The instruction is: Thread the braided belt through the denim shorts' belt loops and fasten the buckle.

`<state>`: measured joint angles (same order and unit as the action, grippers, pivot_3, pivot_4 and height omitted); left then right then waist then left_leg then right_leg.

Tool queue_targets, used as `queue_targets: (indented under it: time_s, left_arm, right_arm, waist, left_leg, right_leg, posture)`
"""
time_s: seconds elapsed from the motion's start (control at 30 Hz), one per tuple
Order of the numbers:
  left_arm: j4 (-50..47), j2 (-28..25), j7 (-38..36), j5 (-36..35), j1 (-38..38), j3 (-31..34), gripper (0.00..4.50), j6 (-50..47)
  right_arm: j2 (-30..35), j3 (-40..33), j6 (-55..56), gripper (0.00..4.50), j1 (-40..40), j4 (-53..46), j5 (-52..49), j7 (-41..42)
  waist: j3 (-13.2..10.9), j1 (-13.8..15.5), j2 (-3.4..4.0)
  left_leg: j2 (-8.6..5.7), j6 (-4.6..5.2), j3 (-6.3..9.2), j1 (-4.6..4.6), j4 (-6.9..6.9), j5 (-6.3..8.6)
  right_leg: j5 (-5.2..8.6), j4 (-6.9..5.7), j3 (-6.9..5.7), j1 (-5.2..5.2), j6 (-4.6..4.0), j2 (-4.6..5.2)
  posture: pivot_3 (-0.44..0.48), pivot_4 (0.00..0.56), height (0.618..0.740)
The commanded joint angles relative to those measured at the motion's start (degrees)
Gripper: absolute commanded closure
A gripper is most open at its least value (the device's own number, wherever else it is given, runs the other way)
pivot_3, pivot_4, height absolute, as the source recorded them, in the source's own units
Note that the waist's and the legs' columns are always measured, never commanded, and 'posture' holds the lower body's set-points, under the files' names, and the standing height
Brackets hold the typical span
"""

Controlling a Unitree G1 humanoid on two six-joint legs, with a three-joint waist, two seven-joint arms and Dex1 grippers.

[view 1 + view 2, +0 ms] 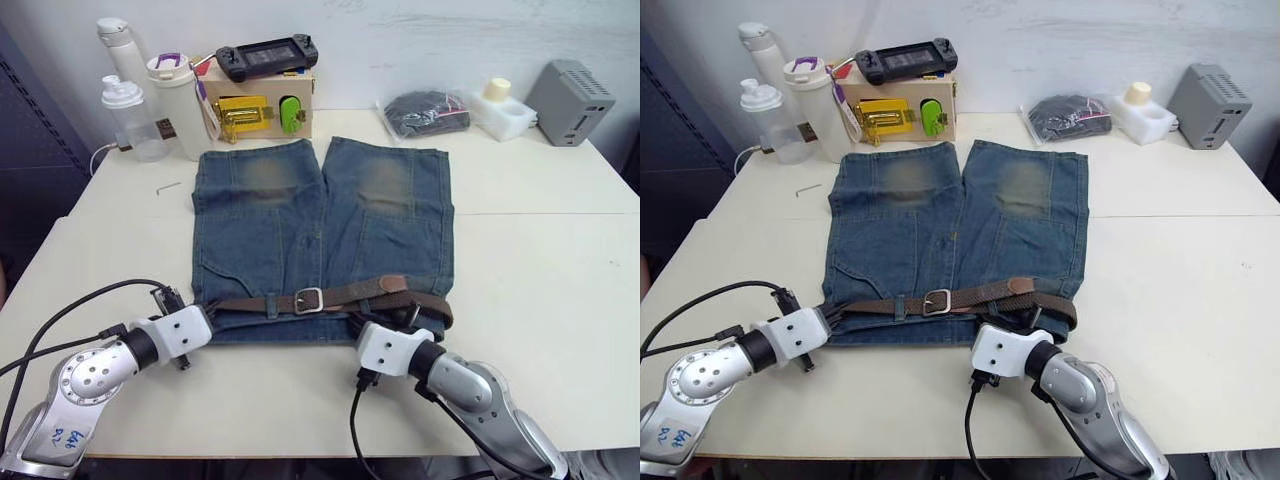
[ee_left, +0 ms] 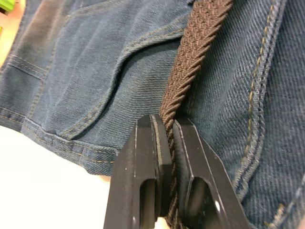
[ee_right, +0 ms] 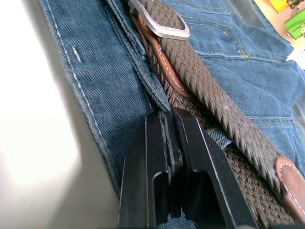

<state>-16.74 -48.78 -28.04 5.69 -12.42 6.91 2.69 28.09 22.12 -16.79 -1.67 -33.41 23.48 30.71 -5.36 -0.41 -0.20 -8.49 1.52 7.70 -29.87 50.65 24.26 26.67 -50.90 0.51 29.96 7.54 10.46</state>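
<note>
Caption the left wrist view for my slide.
Left gripper clamped on the braided belt lying across the denim shorts.

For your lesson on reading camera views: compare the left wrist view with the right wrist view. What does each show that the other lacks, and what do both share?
Left wrist view alone: the left gripper shut on the braided belt, and a curved pocket seam. Right wrist view alone: the buckle, the belt's brown leather tip, and the right gripper, fingers together at the waistband; what they pinch is unclear. Both: braided belt on the denim shorts.
</note>
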Motion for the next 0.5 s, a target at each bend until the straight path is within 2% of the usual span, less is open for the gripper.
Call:
queue_targets:
  time_s: [0.03, 0.13, 0.33, 0.5]
  left_arm:
    - [15.58, -2.47, 1.60, 5.35, -5.69, 3.94, 4.46, -6.46]
    - [15.81, -2.70, 2.65, 5.36, -5.83, 3.39, 4.46, -6.18]
    - [14.15, -1.30, 3.68, 3.89, -4.46, 1.74, 4.46, -2.01]
    - [9.14, 2.00, 3.22, 0.24, -3.39, 1.24, 4.46, 3.80]
  right_arm:
    - [0.88, -5.07, -5.19, 4.50, -1.00, 2.16, 2.34, -1.77]
    - [0.80, -5.11, -5.32, 4.50, -0.85, 2.23, 2.45, -1.76]
    - [0.96, -4.02, -4.79, 4.50, -0.77, 2.08, 2.24, -0.98]
    - [2.71, -1.87, -2.16, 4.50, -1.00, -0.01, -1.10, 3.95]
  waist:
    - [0.03, -0.03, 0.04]
    - [0.03, -0.02, 0.04]
    - [0.05, 0.25, 0.06]
    - [0.05, 0.50, 0.05]
  left_leg:
    - [0.03, 0.00, -0.09, 0.04, -0.06, 0.00]
    - [0.08, -0.04, -0.33, 0.08, -0.12, 0.02]
    - [0.19, -0.13, -0.51, 0.40, -0.31, 0.07]
    - [0.18, -0.14, -0.50, 0.44, -0.31, 0.07]
  right_leg:
    - [0.06, 0.04, 0.00, -0.01, 0.05, 0.01]
    - [0.36, 0.14, 0.06, -0.03, 0.29, 0.07]
    - [0.55, 0.11, 0.08, -0.16, 0.20, 0.07]
    - [0.57, 0.12, 0.08, -0.21, 0.19, 0.06]
  posture:
    - [0.000, 0.150, 0.645]
    - [0.000, 0.150, 0.645]
    - [0.000, 0.150, 0.645]
    - [0.000, 0.150, 0.645]
